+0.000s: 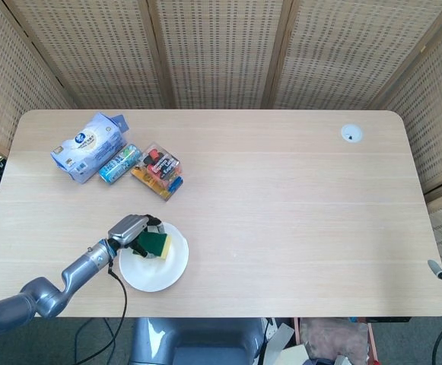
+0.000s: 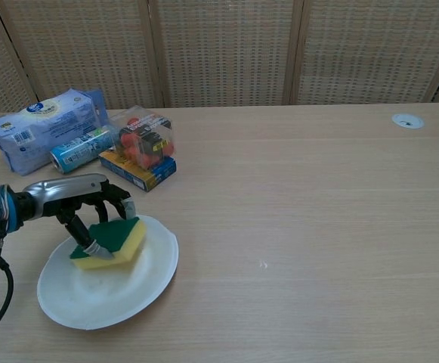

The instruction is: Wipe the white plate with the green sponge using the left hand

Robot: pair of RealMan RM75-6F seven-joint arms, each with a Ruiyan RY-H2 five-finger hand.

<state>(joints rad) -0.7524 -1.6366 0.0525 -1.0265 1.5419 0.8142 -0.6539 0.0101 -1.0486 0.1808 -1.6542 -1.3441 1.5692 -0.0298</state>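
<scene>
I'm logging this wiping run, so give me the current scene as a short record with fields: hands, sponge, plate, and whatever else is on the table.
left hand: holds the green sponge, fingers over its top
sponge position: over the far part of the white plate, green face up, yellow side below; contact with the plate cannot be told
right hand: raised at the table's right end
plate: near the table's front left edge
other items: blue packet, can lying on its side, clear pack, all behind the plate

I have the plate (image 2: 140, 283) on the table (image 2: 317, 197) at my near left, with the sponge (image 2: 113, 242) lying on its far part under my left hand (image 2: 83, 204). Behind the plate sit a box (image 2: 140, 151), a can (image 2: 79, 149) left of it, and a bag (image 2: 41, 125) further left.
</scene>
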